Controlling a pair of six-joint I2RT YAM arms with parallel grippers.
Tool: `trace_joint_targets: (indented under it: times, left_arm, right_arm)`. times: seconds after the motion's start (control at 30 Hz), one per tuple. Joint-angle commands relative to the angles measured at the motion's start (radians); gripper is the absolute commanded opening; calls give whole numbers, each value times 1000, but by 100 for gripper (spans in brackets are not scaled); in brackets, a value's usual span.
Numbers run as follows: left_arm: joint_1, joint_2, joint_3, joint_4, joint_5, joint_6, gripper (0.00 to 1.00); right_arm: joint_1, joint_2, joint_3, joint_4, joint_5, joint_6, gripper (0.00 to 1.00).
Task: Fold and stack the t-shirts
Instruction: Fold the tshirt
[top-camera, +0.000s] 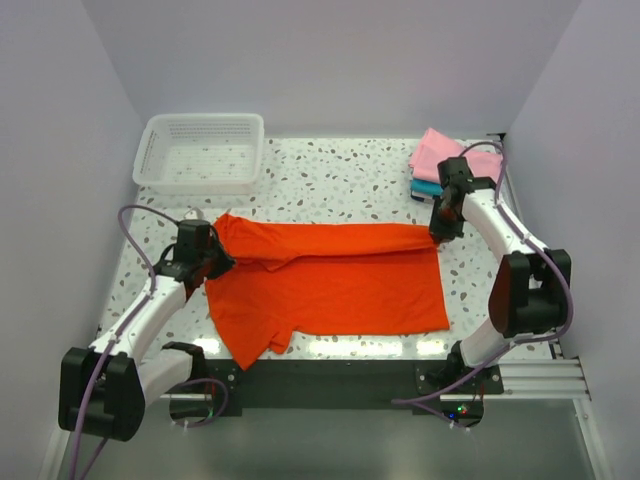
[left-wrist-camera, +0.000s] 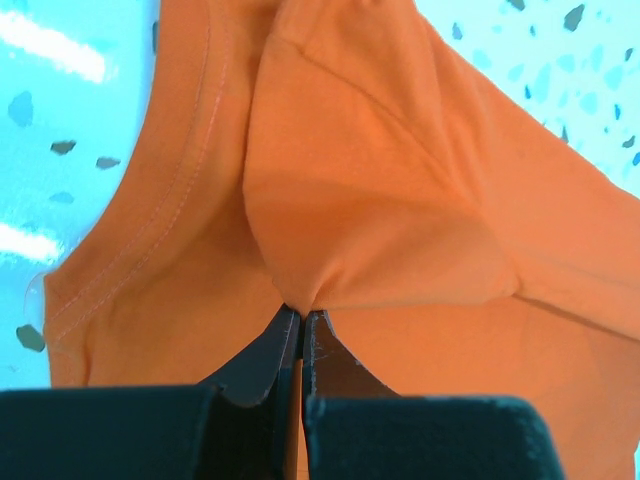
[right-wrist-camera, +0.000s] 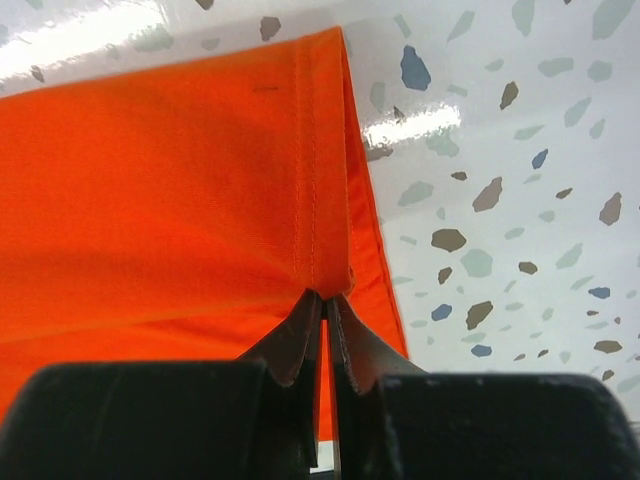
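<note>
Currently I am pinching the orange-red t-shirt (top-camera: 330, 285) along its far edge with left end effector (left-wrist-camera: 302, 312) and right end effector (right-wrist-camera: 325, 297).

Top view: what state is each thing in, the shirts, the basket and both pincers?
orange-red t-shirt: lying flat, far edge folded over, pinched at both ends.
pink t-shirt: folded, topping the stack.
teal t-shirt: folded, under the pink one.
basket: upright, empty.
left pincer: shut on the orange-red t-shirt.
right pincer: shut on its hem.
</note>
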Motion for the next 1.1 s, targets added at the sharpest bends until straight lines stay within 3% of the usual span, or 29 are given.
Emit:
trace_joint_targets:
  times: [0.0, 0.1, 0.17, 0.27, 0.33, 0.37, 0.4, 0.53, 0.67, 0.87, 1.07]
  left_arm:
    - [8, -36, -40, -29, 1, -14, 0]
    - [8, -40, -68, -64, -11, -26, 0]
    - [8, -46, -82, -84, -25, -31, 14]
    - [7, -83, -82, -124, -31, -31, 42]
    - [7, -115, -62, -155, -31, -39, 78]
    - [7, -147, -51, -172, -36, -43, 92]
    - [7, -161, -36, -180, -45, -45, 100]
    - [7, -169, 70, -169, -77, -31, 100]
    - [7, -34, 114, -39, -16, -7, 100]
    - [7, 219, 176, 133, 67, 33, 100]
    - [7, 392, 233, 162, 47, 52, 100]
  right_arm:
    - [-3, -37, -64, 2, -2, -3, 7]
    - [-2, -43, -122, 30, -2, 8, 10]
    - [-3, -41, -144, 42, 2, 14, 13]
    - [-2, -59, -167, 57, 1, 14, 30]
    - [-3, -85, -148, 50, -8, 0, 93]
    - [-3, -98, -141, 53, -27, -6, 99]
    - [-3, -108, -118, 54, -30, -8, 99]
    - [-2, -170, -81, 88, -137, -37, 99]
    - [15, -149, -95, 192, -271, -47, 99]
    - [49, -38, -73, 261, -232, -51, 99]
    - [49, 101, -66, 301, -182, -34, 99]
